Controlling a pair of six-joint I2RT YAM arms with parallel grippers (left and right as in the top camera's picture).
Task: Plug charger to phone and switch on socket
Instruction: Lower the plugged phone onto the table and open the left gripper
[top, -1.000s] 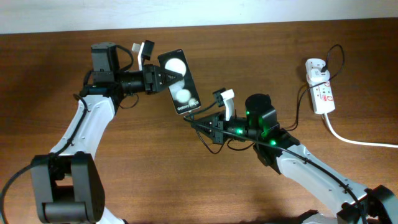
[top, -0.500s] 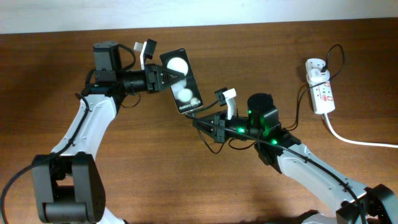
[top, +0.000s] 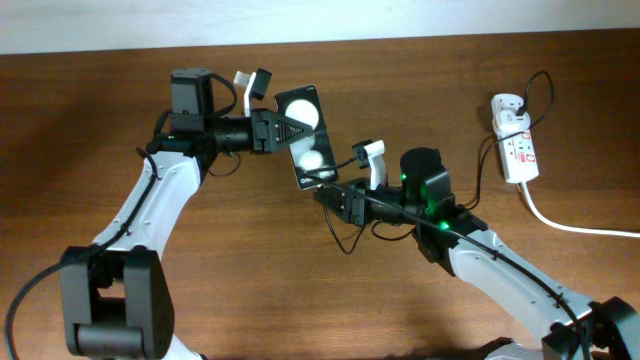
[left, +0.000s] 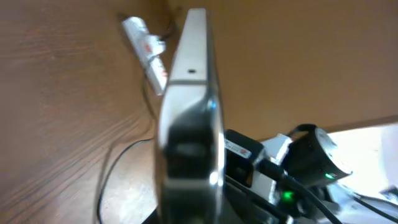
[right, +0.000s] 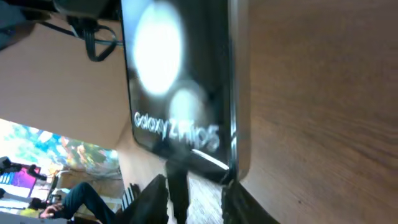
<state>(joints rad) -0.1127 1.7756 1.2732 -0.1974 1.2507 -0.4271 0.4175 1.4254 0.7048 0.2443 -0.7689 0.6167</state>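
Left gripper (top: 277, 131) is clamped on the phone (top: 300, 135), holding it up off the table. Right gripper (top: 330, 195) looks slightly parted, with the charger plug (right: 177, 186) between its jaws at the phone's lower edge. Can't tell if it's seated. If not, pulling away could drag it out. Power strip (top: 518, 150) sits well apart.

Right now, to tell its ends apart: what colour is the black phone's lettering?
White, on the black rectangular phone; clearest in the right wrist view.
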